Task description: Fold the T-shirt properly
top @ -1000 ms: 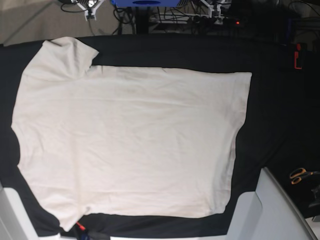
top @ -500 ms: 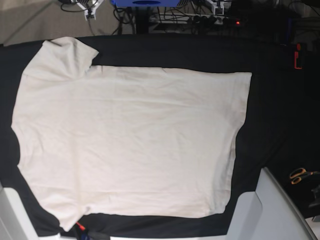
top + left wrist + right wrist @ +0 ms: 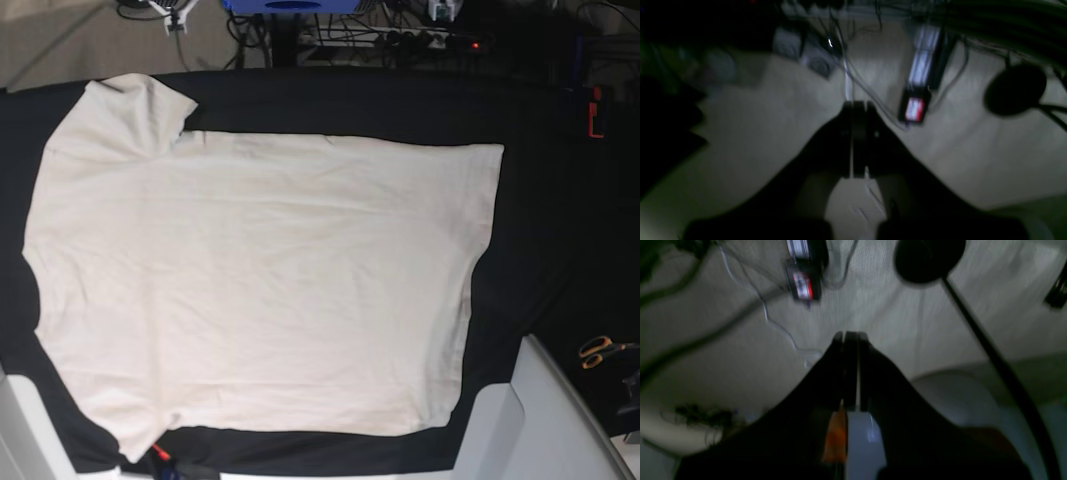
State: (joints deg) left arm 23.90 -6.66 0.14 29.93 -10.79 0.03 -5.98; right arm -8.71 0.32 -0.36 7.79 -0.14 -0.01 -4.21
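The cream T-shirt point(image 3: 260, 280) lies spread flat on the black table point(image 3: 545, 200), its hem to the right and one short sleeve point(image 3: 125, 110) at the upper left. No gripper touches it. In the left wrist view my left gripper point(image 3: 855, 105) is shut, its dark fingers pressed together over the floor beyond the table. My right gripper point(image 3: 850, 335) is shut too in the right wrist view, with nothing held. Both wrist views are dim and blurred, and neither shows the shirt.
Orange-handled scissors point(image 3: 598, 350) and a red-and-black object point(image 3: 596, 112) sit near the table's right side. Pale grey panels point(image 3: 540, 420) stand at the lower corners. Cables, a power strip point(image 3: 915, 109) and a round black base point(image 3: 928, 258) lie on the floor.
The T-shirt has not moved. Two small white parts at the top edge of the base view have slid further up out of frame.
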